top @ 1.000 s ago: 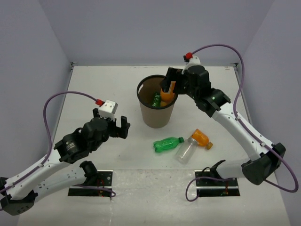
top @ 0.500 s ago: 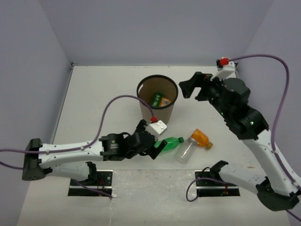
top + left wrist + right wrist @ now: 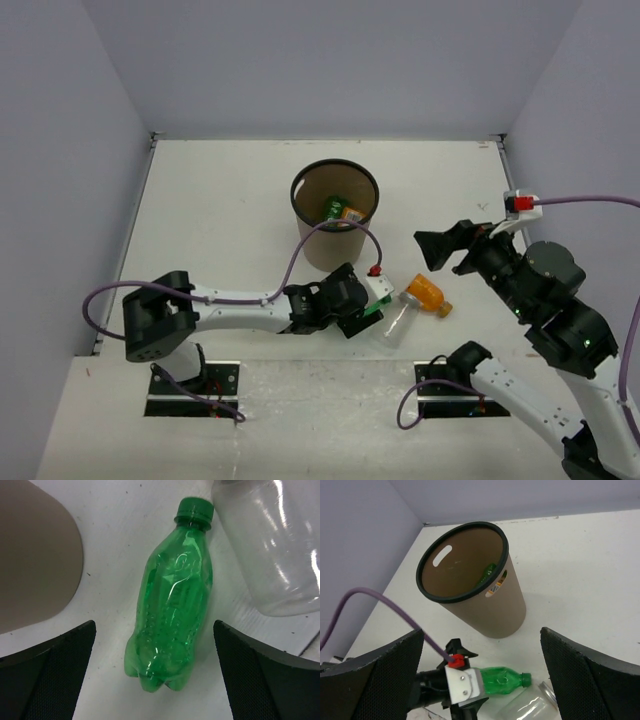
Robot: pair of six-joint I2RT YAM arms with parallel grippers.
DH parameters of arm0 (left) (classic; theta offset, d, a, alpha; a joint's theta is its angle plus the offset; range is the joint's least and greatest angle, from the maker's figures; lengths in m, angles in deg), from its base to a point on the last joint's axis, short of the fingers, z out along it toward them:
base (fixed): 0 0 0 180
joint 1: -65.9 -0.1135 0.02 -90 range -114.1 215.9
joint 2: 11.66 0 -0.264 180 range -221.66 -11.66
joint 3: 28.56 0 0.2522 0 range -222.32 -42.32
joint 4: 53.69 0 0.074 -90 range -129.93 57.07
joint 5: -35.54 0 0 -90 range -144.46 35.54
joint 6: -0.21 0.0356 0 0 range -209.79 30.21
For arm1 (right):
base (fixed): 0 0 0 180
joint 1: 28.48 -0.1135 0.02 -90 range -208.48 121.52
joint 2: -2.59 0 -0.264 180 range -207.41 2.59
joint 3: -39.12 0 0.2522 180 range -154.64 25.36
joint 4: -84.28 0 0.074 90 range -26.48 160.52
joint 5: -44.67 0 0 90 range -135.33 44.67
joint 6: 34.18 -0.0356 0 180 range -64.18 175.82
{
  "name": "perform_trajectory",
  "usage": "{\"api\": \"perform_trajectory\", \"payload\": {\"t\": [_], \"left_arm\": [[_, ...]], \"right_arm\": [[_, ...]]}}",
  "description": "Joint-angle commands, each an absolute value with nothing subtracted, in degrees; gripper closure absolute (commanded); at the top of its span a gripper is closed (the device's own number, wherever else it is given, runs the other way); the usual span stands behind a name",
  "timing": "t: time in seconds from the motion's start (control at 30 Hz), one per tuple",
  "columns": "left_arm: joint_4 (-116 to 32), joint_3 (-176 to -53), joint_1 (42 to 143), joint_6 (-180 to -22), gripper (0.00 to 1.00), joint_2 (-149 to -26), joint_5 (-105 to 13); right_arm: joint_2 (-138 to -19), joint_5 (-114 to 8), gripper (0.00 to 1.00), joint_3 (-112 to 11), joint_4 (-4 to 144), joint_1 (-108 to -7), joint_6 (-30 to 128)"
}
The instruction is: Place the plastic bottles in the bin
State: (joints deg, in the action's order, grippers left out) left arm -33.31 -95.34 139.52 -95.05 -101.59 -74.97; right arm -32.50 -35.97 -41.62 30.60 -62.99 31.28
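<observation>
A green bottle (image 3: 172, 605) lies on its side on the table, cap away from me. My left gripper (image 3: 153, 630) is open around its lower half, and both fingers stand apart from it. From above, that gripper (image 3: 364, 312) covers most of the green bottle (image 3: 374, 306). A clear bottle (image 3: 396, 322) lies right beside it, and an orange bottle (image 3: 425, 293) lies further right. The brown bin (image 3: 331, 250) holds a green and an orange bottle (image 3: 336, 209). My right gripper (image 3: 446, 247) hangs open and holds nothing, to the right of the bin (image 3: 496, 611).
Walls close off the table at the back and on both sides. The left arm's purple cable (image 3: 340, 232) arches in front of the bin. The bin's wall (image 3: 30, 565) is close to the left finger.
The left arm swung from the left side over to the green bottle and now straddles it. The right gripper let an orange bottle go into the bin, then drew back right and nearer.
</observation>
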Motion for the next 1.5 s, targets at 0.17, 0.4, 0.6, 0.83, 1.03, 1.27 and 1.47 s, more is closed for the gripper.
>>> {"api": "perform_trajectory", "payload": {"t": [0.17,0.4,0.6,0.83,1.03,1.27,1.47], "left_arm": [[-37.64,-95.85,137.62,-96.03,0.03,-110.79,-71.95],[-31.85,-97.61,139.72,-100.42,0.73,-108.7,-75.98],[-22.71,-99.27,142.45,-103.77,0.94,-96.66,-82.84],[-20.76,-105.42,143.86,-101.23,0.95,-80.32,-82.32],[-17.69,-121.12,142.37,-101.05,0.96,-81.86,-96.8],[-17.86,-132.23,119.78,-102.72,0.97,-93.21,-90.94],[-21.29,-134.78,116.71,-102.1,0.81,-99.1,-86.54]], "right_arm": [[-29.31,-36.72,0.01,-40.65,29.39,-62.94,31.74],[-28.61,-36.55,0.01,-39.68,29.04,-63.03,31.91],[-28.52,-36.37,0.01,-40.38,29.21,-63.03,32.09],[-24.41,-25.24,0.01,-41.52,29.47,-63.03,28.15],[-21.49,-22.74,0.01,-42.31,29.83,-63.03,27.34],[-23.34,-26.09,0.01,-41.44,29.39,-63.03,26.55],[-24.74,-27.92,0.01,-40.83,27.28,-63.03,28.83]]}}
